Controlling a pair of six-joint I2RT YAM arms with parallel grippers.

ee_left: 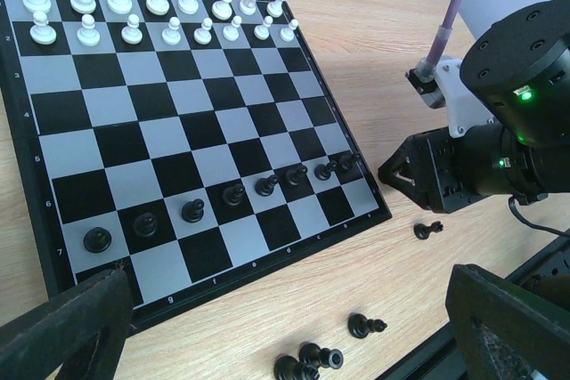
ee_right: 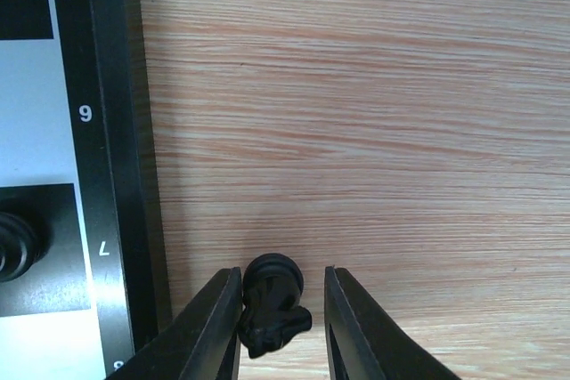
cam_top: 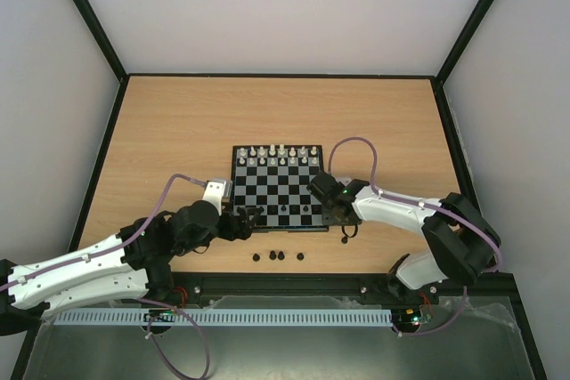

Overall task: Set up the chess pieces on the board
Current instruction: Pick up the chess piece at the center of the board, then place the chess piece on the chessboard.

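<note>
The board (cam_top: pixel 267 186) (ee_left: pixel 178 131) has white chess pieces (cam_top: pixel 282 156) (ee_left: pixel 160 6) in its two far rows and a row of black pawns (cam_top: pixel 283 209) (ee_left: pixel 233 193) near me. Several black pieces (cam_top: pixel 278 256) (ee_left: pixel 365 325) lie loose on the wood in front of it. My right gripper (cam_top: pixel 331 211) (ee_right: pixel 280 273) is low beside the board's frame (ee_right: pixel 116 131), open around a black piece (ee_right: pixel 272 304) standing upright; the left finger is against it and a gap shows at the right finger. My left gripper (cam_top: pixel 249 217) (ee_left: pixel 285 335) stands wide open and empty over the board's near edge.
Another black piece (ee_left: pixel 427 230) lies on the wood near the right arm's wrist (ee_left: pixel 499 157). A black pawn (ee_right: pixel 13 246) stands on the board's edge square close to my right fingers. A dark rail (cam_top: pixel 285 287) runs along the near table edge.
</note>
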